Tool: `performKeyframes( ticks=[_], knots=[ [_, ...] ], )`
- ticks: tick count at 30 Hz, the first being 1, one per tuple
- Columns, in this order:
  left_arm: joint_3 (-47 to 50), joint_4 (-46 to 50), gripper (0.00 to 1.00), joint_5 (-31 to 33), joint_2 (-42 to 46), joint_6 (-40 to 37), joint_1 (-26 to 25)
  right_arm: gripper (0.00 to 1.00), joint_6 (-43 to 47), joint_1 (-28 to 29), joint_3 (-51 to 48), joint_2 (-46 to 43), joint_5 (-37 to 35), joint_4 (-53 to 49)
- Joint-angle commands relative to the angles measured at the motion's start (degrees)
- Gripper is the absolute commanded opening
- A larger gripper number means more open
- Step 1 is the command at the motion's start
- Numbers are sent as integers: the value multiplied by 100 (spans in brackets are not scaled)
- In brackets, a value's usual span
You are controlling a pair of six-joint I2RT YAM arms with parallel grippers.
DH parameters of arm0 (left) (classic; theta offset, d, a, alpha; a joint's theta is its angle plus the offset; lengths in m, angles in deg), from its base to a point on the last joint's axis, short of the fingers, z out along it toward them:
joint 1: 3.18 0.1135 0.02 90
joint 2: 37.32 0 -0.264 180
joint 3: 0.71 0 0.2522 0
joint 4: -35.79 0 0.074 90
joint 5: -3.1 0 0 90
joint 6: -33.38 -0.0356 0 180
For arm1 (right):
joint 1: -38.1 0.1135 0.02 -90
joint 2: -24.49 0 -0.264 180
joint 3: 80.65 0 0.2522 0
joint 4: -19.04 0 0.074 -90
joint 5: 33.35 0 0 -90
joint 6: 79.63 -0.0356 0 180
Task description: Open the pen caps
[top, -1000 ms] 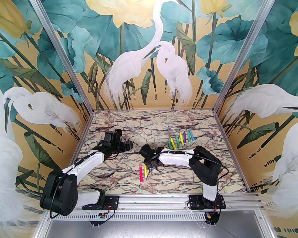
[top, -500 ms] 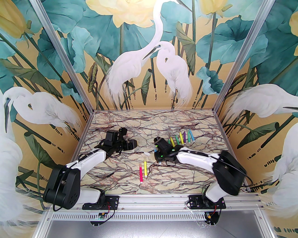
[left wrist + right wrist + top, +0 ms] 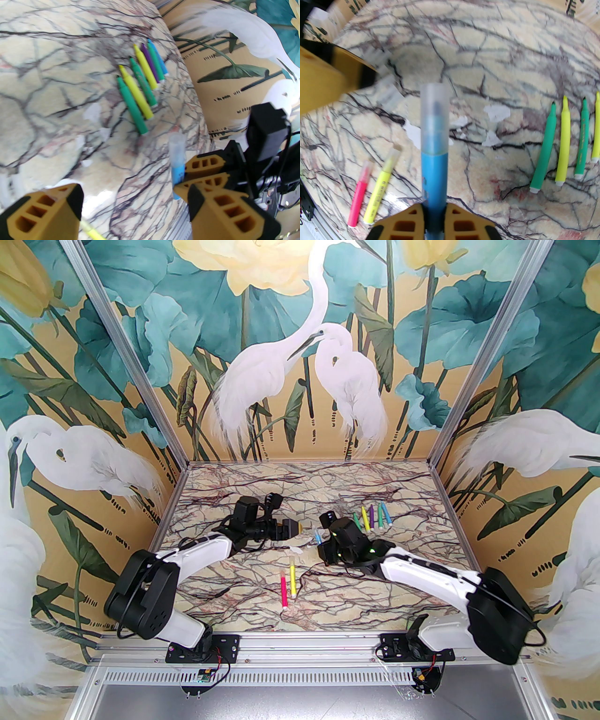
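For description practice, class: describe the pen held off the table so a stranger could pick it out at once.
Look to the middle of the marble table, where the right pincer is shut on a blue pen. Unlike the pens lying flat, it is held up, clear cap on.

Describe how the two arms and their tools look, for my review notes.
Left arm and right arm: white shell links between bulky black joint housings, thin black cables looping alongside. The left tool and right tool have black bodies and ochre fingers, black on the inner face, with rectangular cut-out cells.

Table (image 3: 225, 577): 7 uncapped pens (image 3: 141, 80), 2 capped pens (image 3: 380, 187).
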Motion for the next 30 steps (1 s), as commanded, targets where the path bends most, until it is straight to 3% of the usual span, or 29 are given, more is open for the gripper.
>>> performKeyframes(
  ticks=[1, 15, 23, 26, 30],
  knots=[
    [-218, -459, 75, -297, -204, 282, -147, 5, 183, -3, -117, -234, 88, 206],
    [-377, -1119, 65, -863, -507, 563, -491, 5, 257, 2, -129, -343, 211, 196],
    [-568, -1319, 47, -1068, -809, 819, -524, 4, 292, 8, -142, -387, 277, 240],
    [-612, -1336, 35, -1034, -929, 838, -533, 4, 270, 5, -140, -374, 224, 211],
    [-627, -697, 47, -316, -790, 488, -505, 5, 213, 9, -159, -300, 124, 130]
  ],
)
